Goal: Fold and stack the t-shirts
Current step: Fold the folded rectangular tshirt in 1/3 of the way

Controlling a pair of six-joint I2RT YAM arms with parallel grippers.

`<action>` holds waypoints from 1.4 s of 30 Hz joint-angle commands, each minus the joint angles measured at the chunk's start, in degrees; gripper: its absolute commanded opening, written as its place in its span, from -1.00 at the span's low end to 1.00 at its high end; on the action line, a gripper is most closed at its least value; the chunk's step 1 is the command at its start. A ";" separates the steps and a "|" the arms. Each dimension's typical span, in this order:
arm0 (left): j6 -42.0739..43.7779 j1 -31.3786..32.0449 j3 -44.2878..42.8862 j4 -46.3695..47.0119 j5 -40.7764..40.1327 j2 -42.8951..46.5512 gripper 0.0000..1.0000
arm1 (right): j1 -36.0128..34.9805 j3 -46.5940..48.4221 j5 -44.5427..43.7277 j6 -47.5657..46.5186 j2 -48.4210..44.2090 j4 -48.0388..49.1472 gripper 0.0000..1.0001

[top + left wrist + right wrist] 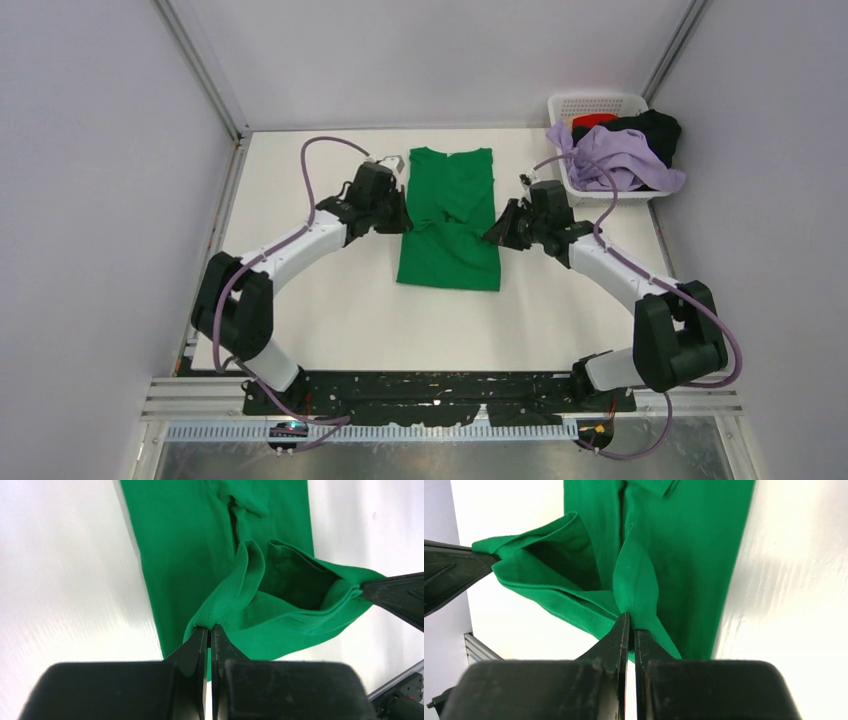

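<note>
A bright green t-shirt [450,215] lies lengthwise in the middle of the table, folded into a narrow strip. My left gripper [403,222] is shut on its left edge about halfway down, and my right gripper [492,236] is shut on its right edge opposite. Both hold the pinched cloth raised off the table, so a fold stands up across the shirt. The left wrist view shows the cloth [260,605] bunched at my left gripper [210,627]. The right wrist view shows the same cloth [634,575] at my right gripper [630,616]. Lavender [620,157], black [655,130] and red [597,120] shirts lie heaped in the basket.
A white slotted plastic basket [590,103] stands at the far right corner of the white table [330,300]. Grey walls and metal frame posts close in the table on the left, back and right.
</note>
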State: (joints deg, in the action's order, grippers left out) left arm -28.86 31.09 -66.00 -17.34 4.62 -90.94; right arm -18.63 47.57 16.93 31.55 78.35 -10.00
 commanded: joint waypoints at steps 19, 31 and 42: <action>5.51 -6.16 -20.58 -9.98 6.24 -21.25 -1.00 | 4.02 9.62 -3.83 -2.00 19.88 9.53 -0.86; 5.74 -6.91 -20.03 -12.57 9.36 -16.43 0.99 | 4.38 10.21 -7.38 -4.22 17.68 7.69 0.96; -3.08 -6.66 15.09 1.77 14.35 3.81 0.99 | 0.77 -9.67 -0.27 -6.80 -1.02 4.53 0.91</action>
State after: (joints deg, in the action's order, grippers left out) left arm -28.16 24.58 -57.78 -21.89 16.58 -90.19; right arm -15.07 43.27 13.85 26.81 81.82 -3.97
